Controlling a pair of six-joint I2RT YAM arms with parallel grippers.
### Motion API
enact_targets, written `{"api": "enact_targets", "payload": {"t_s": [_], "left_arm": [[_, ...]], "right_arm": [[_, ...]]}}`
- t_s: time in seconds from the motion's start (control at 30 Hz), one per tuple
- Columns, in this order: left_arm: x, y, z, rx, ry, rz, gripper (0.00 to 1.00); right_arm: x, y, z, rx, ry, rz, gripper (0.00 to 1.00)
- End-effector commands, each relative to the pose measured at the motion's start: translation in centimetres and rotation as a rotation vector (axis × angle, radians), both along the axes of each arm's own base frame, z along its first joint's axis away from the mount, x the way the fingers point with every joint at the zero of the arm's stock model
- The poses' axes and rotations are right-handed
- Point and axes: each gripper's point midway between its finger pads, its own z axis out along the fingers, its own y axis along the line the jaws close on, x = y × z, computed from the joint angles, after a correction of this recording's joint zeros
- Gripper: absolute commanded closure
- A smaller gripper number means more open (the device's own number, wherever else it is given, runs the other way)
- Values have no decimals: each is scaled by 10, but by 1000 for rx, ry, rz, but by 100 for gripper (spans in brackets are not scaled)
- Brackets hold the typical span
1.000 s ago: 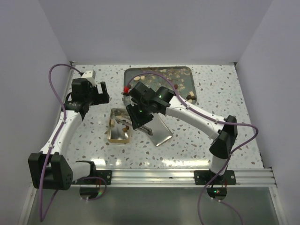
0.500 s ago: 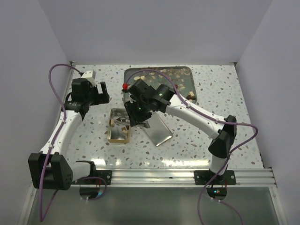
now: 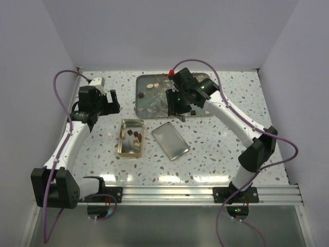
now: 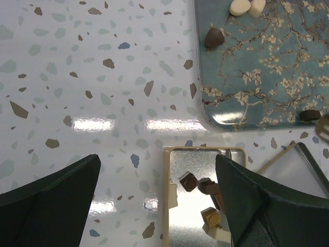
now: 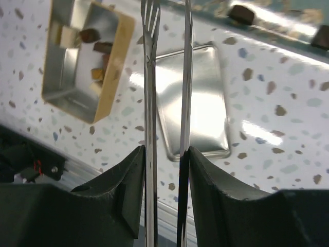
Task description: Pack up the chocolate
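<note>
White speckled worktop (image 3: 205,154), walled on three sides. At the middle of its far edge, a teal tray (image 3: 151,101) with a pale blossom print, lying flat.

Right arm (image 3: 231,126) rising from the near right corner and stretching over the right part of the tray. Right claw (image 5: 165,154) clamped on thin metal tongs (image 5: 150,77), blades slightly parted, pointing down by the tray's near edge. Hard to tell from above whether the tips touch anything.

Left arm (image 3: 72,139) rising from the near left corner. Left claw (image 4: 158,170) spread wide and empty, hanging toward the far left corner, above bare worktop.

Left of centre, an open gold tin (image 3: 121,141), long side running near to far. Just right of it and not touching, a silvery lid (image 3: 170,140), flat and skewed.

Smallest of all, the chocolate (image 4: 188,181). A handful of brown, tan and cream lumps lying around the tin's middle. More on the tray: two cream pieces (image 4: 240,7) touching near its far left corner, a dark one (image 4: 214,38) just beside them, another dark one (image 4: 310,115) at its near edge.
</note>
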Motion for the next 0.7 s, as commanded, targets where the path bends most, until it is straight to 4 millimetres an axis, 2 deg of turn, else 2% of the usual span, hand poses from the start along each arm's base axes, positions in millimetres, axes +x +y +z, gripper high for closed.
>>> {"api": "enact_targets", "payload": {"t_s": [0.0, 0.17, 0.27, 0.43, 0.67], "left_arm": [[8, 0, 25, -14, -83, 0, 0], [8, 0, 25, -13, -83, -1, 0], [8, 0, 25, -12, -83, 1, 0], [7, 0, 26, -13, -86, -1, 0], [7, 1, 25, -9, -85, 2, 0]], "right_arm": [[27, -51, 32, 11, -106, -129, 60], [52, -105, 7, -83, -94, -301, 60], [61, -117, -7, -104, -74, -365, 59], [75, -124, -28, -137, -46, -424, 59], [96, -133, -43, -164, -39, -476, 59]]}}
